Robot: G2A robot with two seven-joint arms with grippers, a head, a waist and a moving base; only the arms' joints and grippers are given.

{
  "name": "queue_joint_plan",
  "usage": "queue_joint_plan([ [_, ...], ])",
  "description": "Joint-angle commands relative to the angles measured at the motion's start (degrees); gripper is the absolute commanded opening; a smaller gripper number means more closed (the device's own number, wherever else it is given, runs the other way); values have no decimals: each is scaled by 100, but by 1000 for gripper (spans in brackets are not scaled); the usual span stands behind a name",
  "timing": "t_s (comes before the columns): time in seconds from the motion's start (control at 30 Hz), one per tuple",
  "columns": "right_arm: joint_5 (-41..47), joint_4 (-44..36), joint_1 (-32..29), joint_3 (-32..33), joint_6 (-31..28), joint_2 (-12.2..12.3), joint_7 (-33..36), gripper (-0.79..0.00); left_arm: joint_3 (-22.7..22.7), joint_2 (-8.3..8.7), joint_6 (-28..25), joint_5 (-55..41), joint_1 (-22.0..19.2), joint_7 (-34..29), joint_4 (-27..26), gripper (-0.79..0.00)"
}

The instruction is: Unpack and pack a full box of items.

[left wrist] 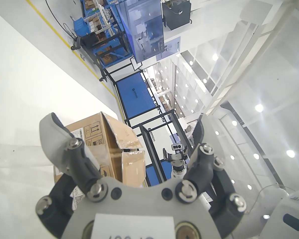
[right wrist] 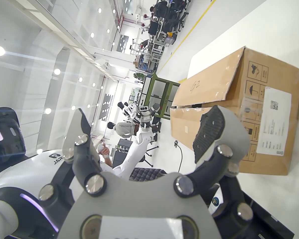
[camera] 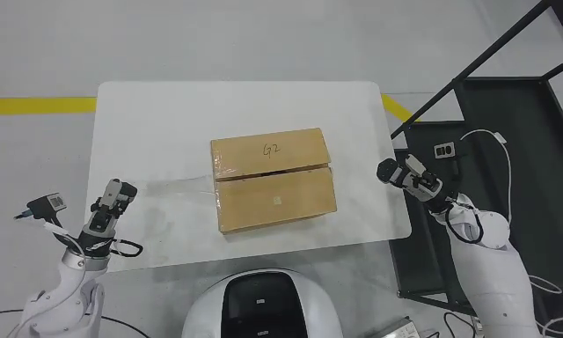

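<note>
Cardboard box (camera: 274,181) sitting centred on table (camera: 158,135), flaps lying shut, unpacking not begun. Left gripper (camera: 117,191) and right gripper (camera: 386,172) flanking it, apart, both spread, likely readying to open flaps.

Our left grey-fingered gripper (camera: 120,190), fingers spread wide, our right grey-fingered gripper (camera: 384,171) likewise, both on bent white arms (camera: 484,250), well apart.

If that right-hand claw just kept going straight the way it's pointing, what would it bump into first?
Most likely not the cardboard box: the open right gripper sits off to its side, tilted upward and aimed over it. What it would meet beyond the box is unclear.
</note>
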Motion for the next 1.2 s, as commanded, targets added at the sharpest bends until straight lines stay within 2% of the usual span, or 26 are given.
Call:
queue_joint_plan([
  [0.0,0,0,0,0,0,0,0,0,0,0,0,0,0,-1,0,0],
  [0.83,-187,-61,27,-48,67,9,53,0,0,0,0,0,0,-1,0,0],
  [0.9,-620,-89,153,-153,84,30,201,0,0,0,0,0,0,-1,0,0],
  [1.03,-677,80,467,-461,-141,42,803,0,0,0,0,0,0,-1,0,0],
  [1.17,-1098,452,845,-772,-347,45,955,0,0,0,0,0,0,-1,0,0],
])
